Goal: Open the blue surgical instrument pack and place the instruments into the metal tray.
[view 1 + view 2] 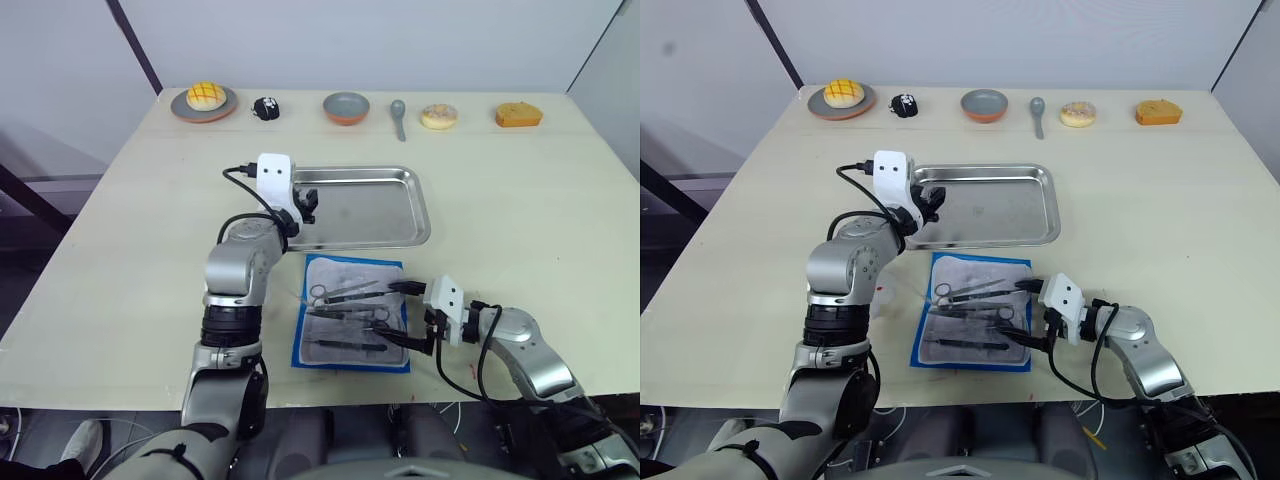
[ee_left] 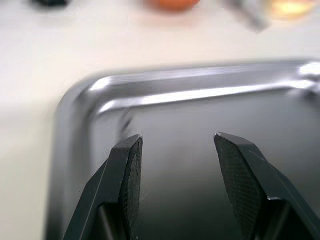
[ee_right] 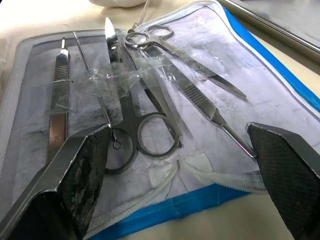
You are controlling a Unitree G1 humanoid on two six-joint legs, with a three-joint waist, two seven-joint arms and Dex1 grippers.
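Your two head views look forward and down over the table, both taking in the whole metal tray (image 1: 365, 207). Your left wrist view sits very close above that tray's corner, facing across its floor. Your right wrist view looks low and close across the blue surgical instrument pack (image 3: 280, 90), the tray's rim behind it.

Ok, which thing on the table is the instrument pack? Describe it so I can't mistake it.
Start at the metal tray, the large steel rectangle mid-table. Directly below it, nearer the robot, lies the blue surgical instrument pack, opened flat, with the right gripper at its edge. It is the only blue-bordered sheet, its pale lining carrying the instruments, scissors and tweezers among them.
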